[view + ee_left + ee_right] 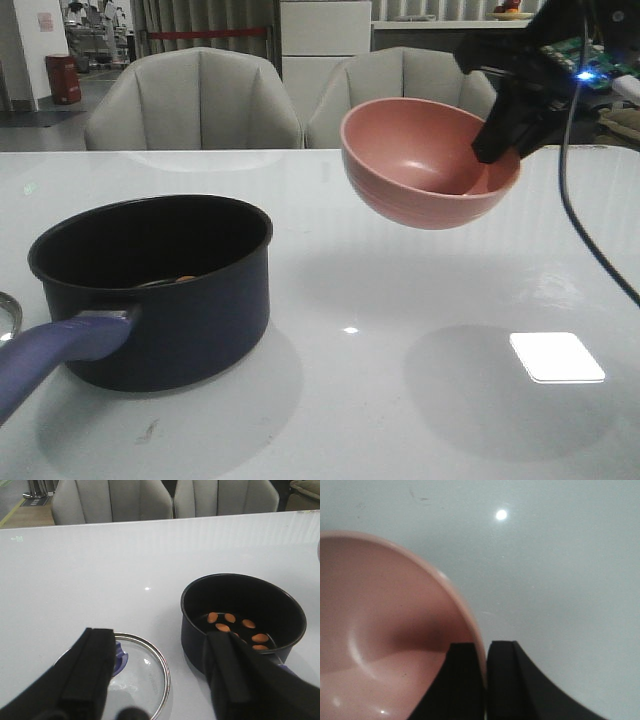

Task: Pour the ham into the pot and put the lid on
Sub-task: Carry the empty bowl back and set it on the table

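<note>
Gripping the empty pink ceramic bowl (430, 165) by its rim, the right end effector (497, 145) holds it aloft, the orange-pink diced ham (235, 626) already inside the dark round pot (243, 621), while the open left end effector (160, 672) hovers over the steel-rimmed glass lid (131, 672), not yet placed.

I count six ham chunks (229, 617) inside one pot (243, 620), just beside my left end effector (162, 672). One lid (131, 675) lies beneath it. One pink bowl (428, 160) hangs from my right end effector (497, 150). Two chairs (192, 100) stand beyond the surface (400, 330).
</note>
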You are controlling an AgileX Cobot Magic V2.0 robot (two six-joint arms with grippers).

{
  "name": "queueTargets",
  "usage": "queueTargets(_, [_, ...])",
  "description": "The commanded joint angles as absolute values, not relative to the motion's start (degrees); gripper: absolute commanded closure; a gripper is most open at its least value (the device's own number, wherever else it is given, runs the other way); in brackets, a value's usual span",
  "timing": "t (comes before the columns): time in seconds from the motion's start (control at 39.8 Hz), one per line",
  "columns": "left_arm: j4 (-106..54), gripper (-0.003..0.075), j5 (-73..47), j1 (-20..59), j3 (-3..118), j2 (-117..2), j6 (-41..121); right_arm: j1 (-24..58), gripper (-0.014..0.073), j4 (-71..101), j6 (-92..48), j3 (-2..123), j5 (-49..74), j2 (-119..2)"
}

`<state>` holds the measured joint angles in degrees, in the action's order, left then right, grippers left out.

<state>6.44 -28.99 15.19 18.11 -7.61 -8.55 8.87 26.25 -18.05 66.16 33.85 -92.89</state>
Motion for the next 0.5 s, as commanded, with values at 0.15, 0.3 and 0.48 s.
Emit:
queueTargets(0.15, [6.2, 0.0292, -25.0, 15.6, 19.6, -8.3, -8.8, 3.7, 0.0452, 25.7, -17.9, 68.2, 38.4, -91.2])
queueTargets(0.3, [6.2, 0.0292, -25.0, 15.6, 19.6, -8.3, -8.8, 2.7, 0.0452, 23.3, -17.9, 68.2, 41.6, -93.9])
queueTargets(0.48, [6.2, 0.0292, -25.0, 15.6, 19.6, -8.3, -8.8, 2.5, 0.0452, 21.1, -17.9, 68.2, 42.0, -97.9])
